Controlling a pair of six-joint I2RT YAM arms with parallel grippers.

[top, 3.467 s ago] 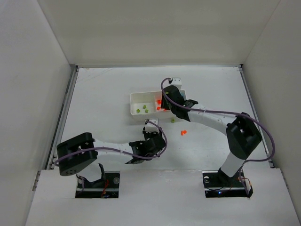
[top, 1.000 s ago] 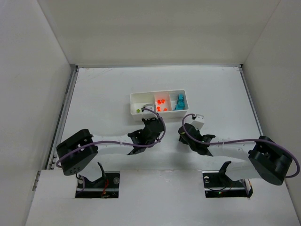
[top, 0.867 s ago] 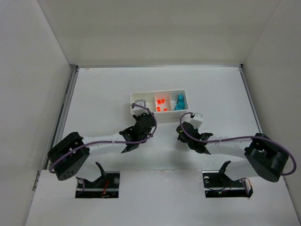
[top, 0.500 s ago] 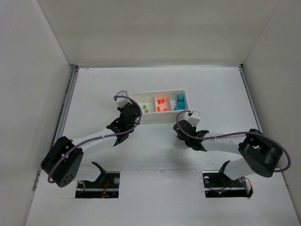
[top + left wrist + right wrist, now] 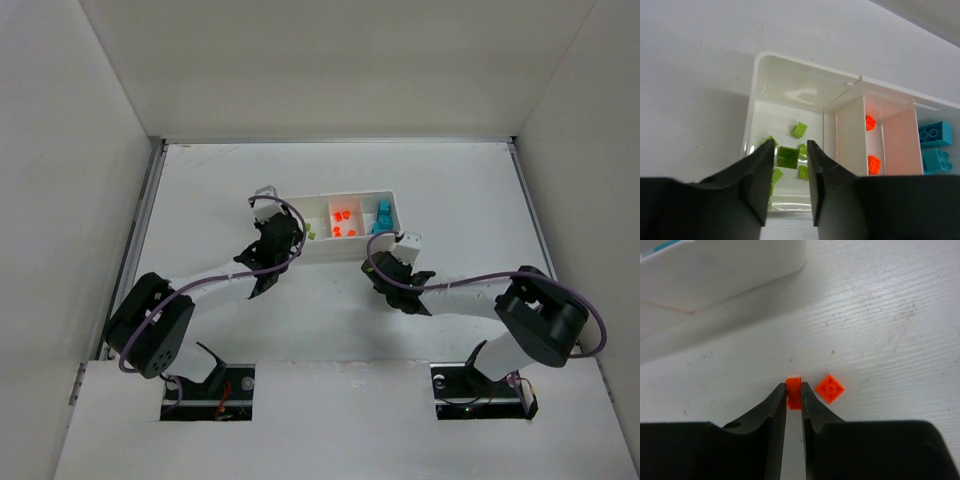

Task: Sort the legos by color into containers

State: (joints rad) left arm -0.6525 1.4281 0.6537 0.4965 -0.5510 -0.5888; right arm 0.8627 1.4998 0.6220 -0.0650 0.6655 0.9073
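Observation:
The white three-compartment tray (image 5: 340, 196) holds green legos (image 5: 310, 234) on the left, orange legos (image 5: 342, 222) in the middle and teal legos (image 5: 383, 217) on the right. My left gripper (image 5: 285, 232) hangs over the green compartment (image 5: 805, 65). Its jaws stand slightly apart around a green lego (image 5: 788, 157), with a gap on the right side. Other green legos (image 5: 799, 130) lie below. My right gripper (image 5: 794, 390) is on the table just in front of the tray, shut on an orange lego (image 5: 794, 382) standing on edge. A second orange lego (image 5: 830, 388) lies flat beside it.
The tray's near wall (image 5: 715, 270) stands close ahead of the right gripper (image 5: 388, 272). White walls enclose the table on the left, right and back. Orange (image 5: 870, 122) and teal (image 5: 935, 134) legos show in the neighbouring compartments.
My left arm swung from the table's middle up to the tray's left compartment. My right arm slid back from the tray, down onto the orange legos.

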